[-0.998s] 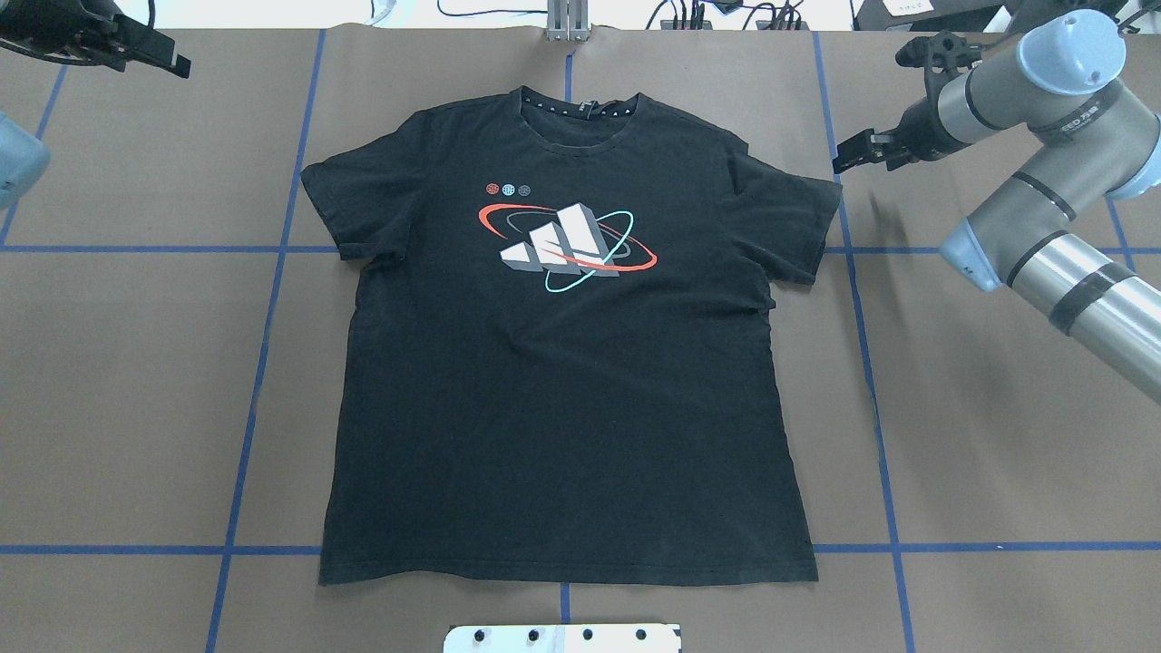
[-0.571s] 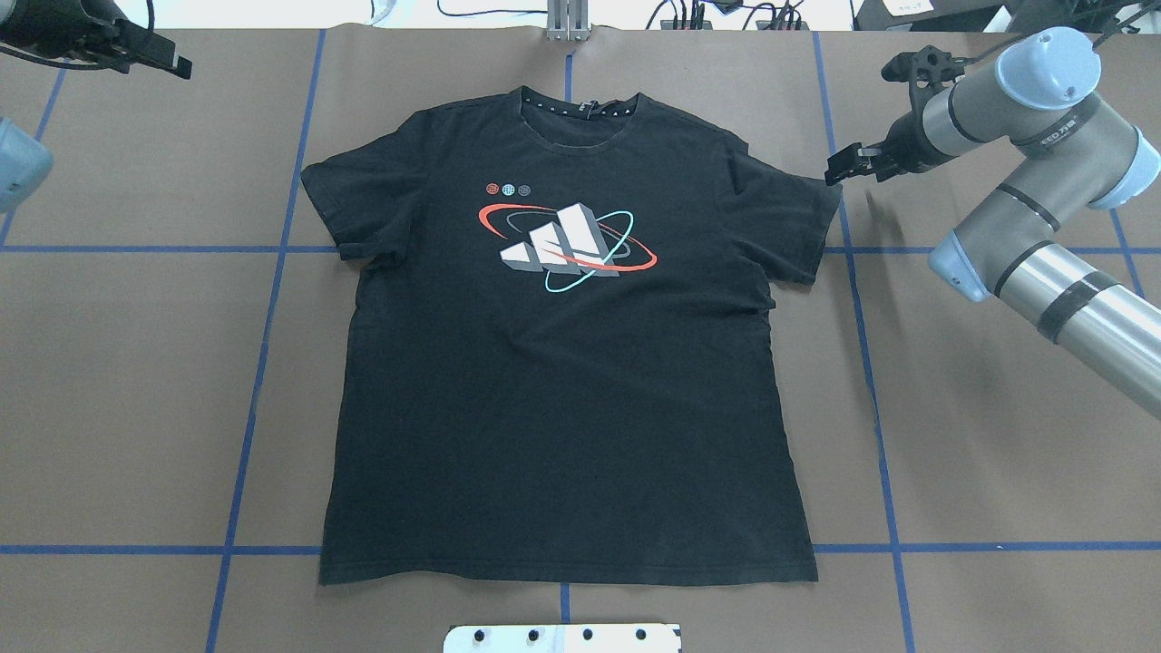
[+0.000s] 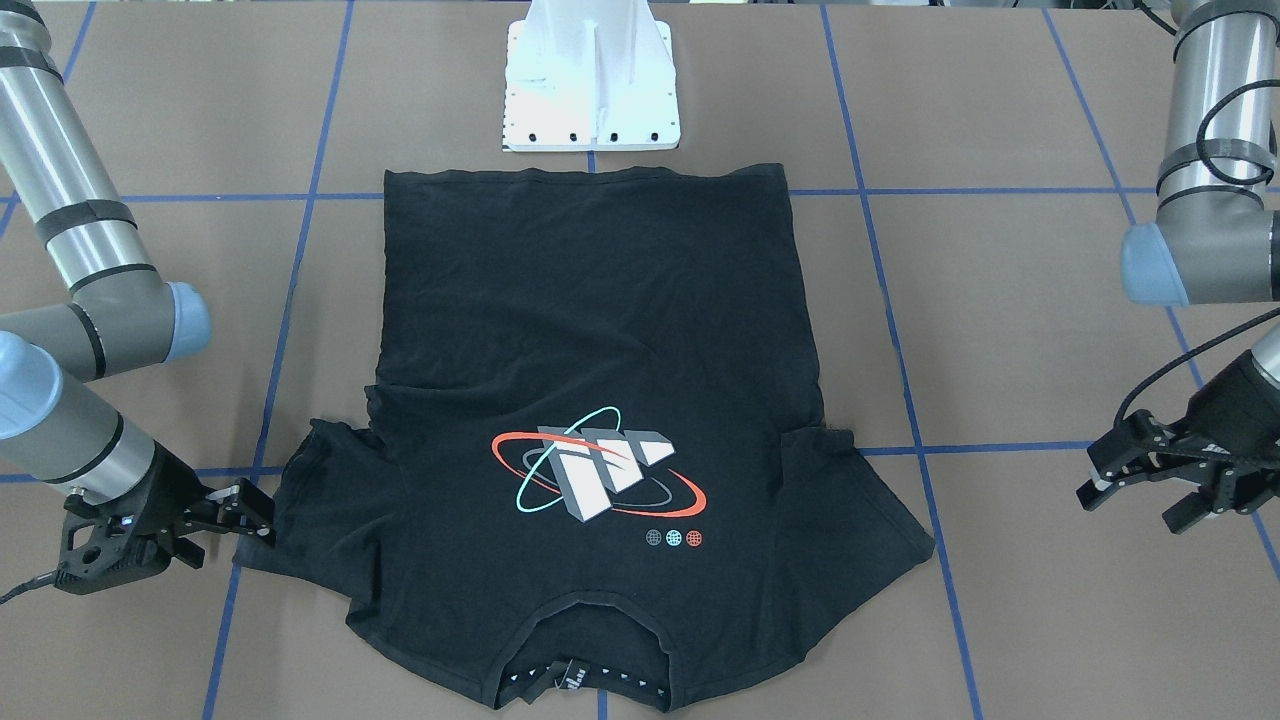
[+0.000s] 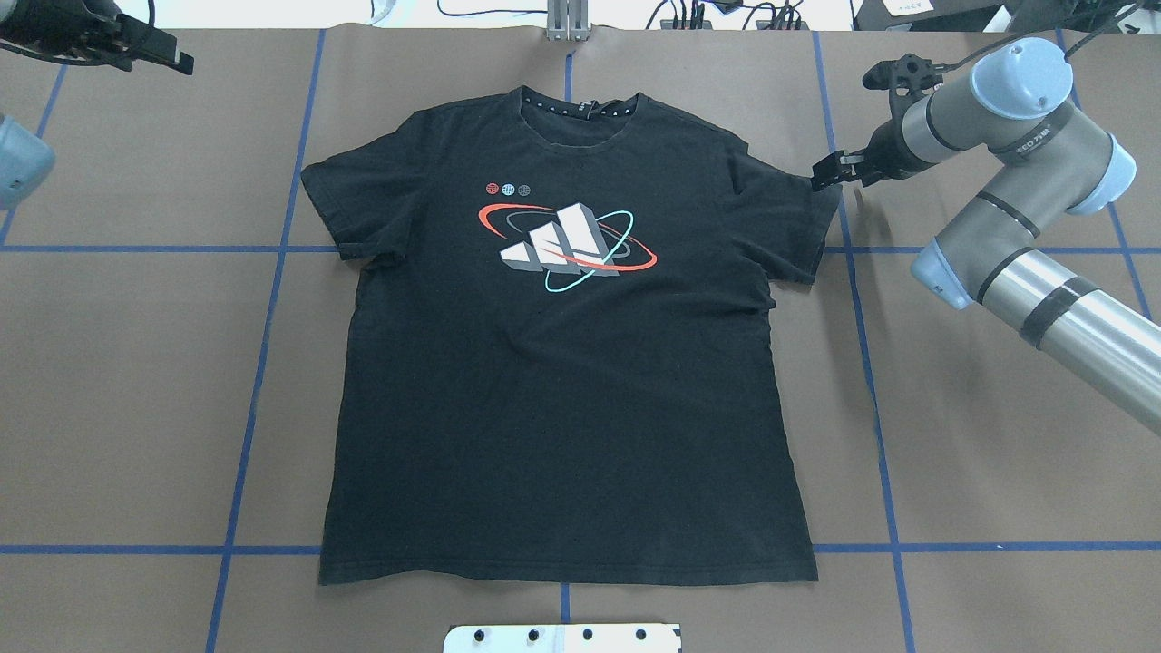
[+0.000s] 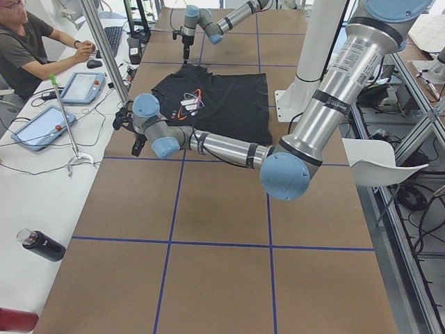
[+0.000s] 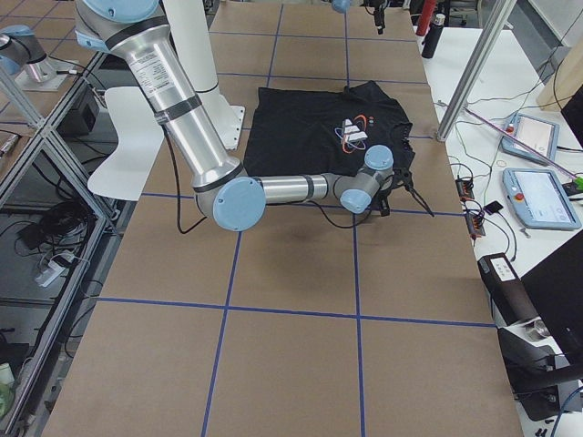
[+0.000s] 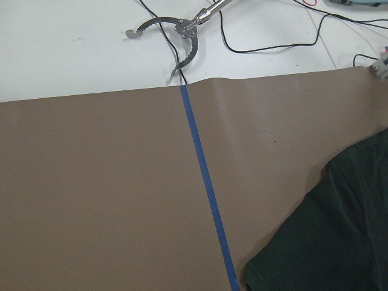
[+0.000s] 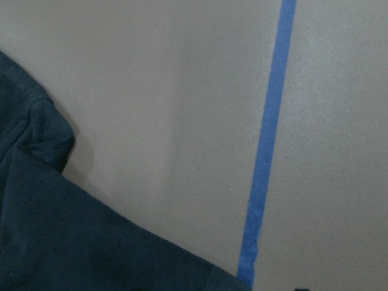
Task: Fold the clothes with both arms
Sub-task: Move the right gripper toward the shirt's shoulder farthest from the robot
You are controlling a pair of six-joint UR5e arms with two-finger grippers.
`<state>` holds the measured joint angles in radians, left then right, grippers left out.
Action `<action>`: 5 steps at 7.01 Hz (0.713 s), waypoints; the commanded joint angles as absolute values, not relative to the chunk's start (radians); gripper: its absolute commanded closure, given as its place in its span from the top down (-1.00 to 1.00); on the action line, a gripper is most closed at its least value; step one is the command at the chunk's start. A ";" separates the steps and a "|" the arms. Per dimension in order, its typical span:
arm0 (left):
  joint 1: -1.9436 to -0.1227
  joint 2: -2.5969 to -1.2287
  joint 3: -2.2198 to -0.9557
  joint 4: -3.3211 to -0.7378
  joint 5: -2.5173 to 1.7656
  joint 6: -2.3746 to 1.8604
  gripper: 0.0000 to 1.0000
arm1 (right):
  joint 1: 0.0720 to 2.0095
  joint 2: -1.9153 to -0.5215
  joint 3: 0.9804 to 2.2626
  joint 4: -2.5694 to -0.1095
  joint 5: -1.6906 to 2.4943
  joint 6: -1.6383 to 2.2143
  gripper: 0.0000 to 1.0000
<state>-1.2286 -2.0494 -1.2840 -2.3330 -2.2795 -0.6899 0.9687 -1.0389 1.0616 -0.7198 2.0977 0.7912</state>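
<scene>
The black T-shirt (image 4: pixel 562 381) lies flat and face up on the brown table, collar at the far side, its logo (image 4: pixel 567 240) on the chest. My right gripper (image 4: pixel 819 174) is low at the outer edge of the shirt's right sleeve (image 4: pixel 798 218), jaws open, fingertips touching the hem (image 3: pixel 255 515). The right wrist view shows only the sleeve corner (image 8: pixel 42 133) and blue tape. My left gripper (image 4: pixel 177 59) hangs open above the table's far left corner, well away from the left sleeve (image 4: pixel 331 195); it also shows in the front view (image 3: pixel 1125 495).
The white pedestal base (image 3: pixel 590 90) stands at the shirt's hem side. Blue tape lines (image 4: pixel 263 345) grid the brown table. Past the far edge lie cables and a metal grabber tool (image 7: pixel 176 36). A person (image 5: pixel 28 49) sits at a side desk with tablets.
My right gripper has moved slightly left and down at the edge of the right sleeve. The left arm has barely shifted. The shirt lies as before.
</scene>
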 commanded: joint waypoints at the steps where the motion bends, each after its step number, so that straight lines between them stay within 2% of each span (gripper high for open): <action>1: -1.229 -2.049 -1.285 -2.333 -2.279 -0.692 0.99 | 0.948 -1.038 1.062 -0.724 2.065 0.787 0.72; 2: -1.229 -2.049 -1.285 -2.333 -2.279 -0.692 0.99 | 0.948 -1.037 1.062 -0.745 2.063 0.785 0.62; 3: -1.229 -2.049 -1.284 -2.333 -2.279 -0.692 0.99 | 0.948 -1.035 1.063 -0.746 2.063 0.785 0.29; 5: -1.229 -2.049 -1.284 -2.333 -2.279 -0.692 0.99 | 0.948 -1.016 1.065 -0.774 2.063 0.788 -0.75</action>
